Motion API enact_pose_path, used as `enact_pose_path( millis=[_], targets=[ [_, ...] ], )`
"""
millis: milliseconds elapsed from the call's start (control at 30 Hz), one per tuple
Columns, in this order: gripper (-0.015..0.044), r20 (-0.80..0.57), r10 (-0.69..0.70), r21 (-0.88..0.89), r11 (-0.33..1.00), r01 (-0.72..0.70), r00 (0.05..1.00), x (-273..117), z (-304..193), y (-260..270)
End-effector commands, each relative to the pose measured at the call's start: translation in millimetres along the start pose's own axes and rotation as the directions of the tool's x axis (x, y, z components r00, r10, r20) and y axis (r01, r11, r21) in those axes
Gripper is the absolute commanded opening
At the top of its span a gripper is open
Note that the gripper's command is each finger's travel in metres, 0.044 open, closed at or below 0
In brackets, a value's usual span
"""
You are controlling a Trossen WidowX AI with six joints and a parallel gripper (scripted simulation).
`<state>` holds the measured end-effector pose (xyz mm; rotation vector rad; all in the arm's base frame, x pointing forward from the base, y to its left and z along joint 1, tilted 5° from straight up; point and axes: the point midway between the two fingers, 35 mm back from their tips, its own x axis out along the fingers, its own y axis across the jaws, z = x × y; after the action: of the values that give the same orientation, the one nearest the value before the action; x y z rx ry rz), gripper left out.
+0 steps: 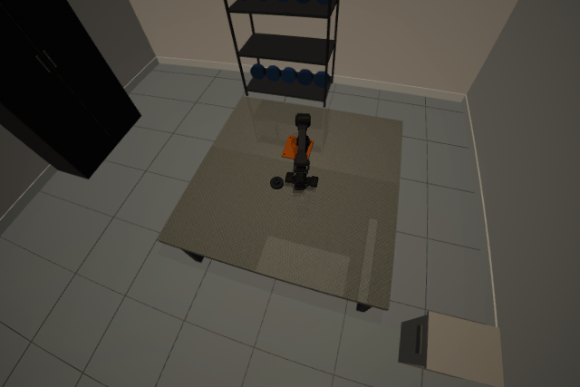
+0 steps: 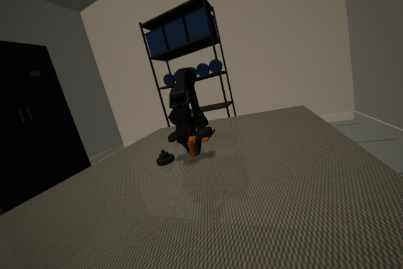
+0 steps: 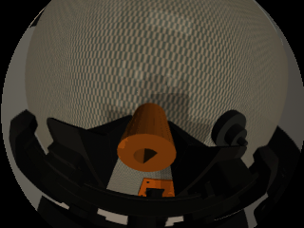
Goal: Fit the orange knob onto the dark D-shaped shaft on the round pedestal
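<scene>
The orange knob (image 2: 194,149) (image 3: 151,125) stands roughly upright between the fingers, at or just above the table; the exact gap cannot be told. Its top face with a dark notch shows in the wrist view; its hole is visible there too. My gripper (image 2: 194,152) (image 3: 149,122) is shut on the knob from both sides, pointing down. In the top view the gripper hides the knob. The dark round pedestal (image 1: 276,186) (image 2: 165,160) (image 3: 227,125) stands beside the gripper, left in the top and exterior views and right in the wrist view. Its short shaft (image 2: 162,151) (image 3: 242,142) points up, with nothing on it.
The woven-patterned table (image 1: 281,218) (image 2: 227,210) carries everything. An orange plate (image 1: 288,151) (image 3: 166,184) lies at the arm's base, behind the gripper. A shelf rack (image 1: 285,47) with blue items stands beyond the table's back edge, a black cabinet (image 1: 56,92) to the left.
</scene>
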<state>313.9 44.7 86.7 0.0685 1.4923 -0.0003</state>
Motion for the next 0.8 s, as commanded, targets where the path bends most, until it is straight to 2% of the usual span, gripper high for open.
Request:
enact_pose_path(
  millis=[0,533,767],
  targets=[
    [0.0,0.019,0.002,0.001,1.0,-0.002,1.0,-24,5,1],
    [0.0,0.018,0.001,0.001,1.0,-0.001,1.0,-110,-5,0],
    [0.0,0.018,0.0,0.001,1.0,0.0,1.0,-111,-4,-7]
  ],
)
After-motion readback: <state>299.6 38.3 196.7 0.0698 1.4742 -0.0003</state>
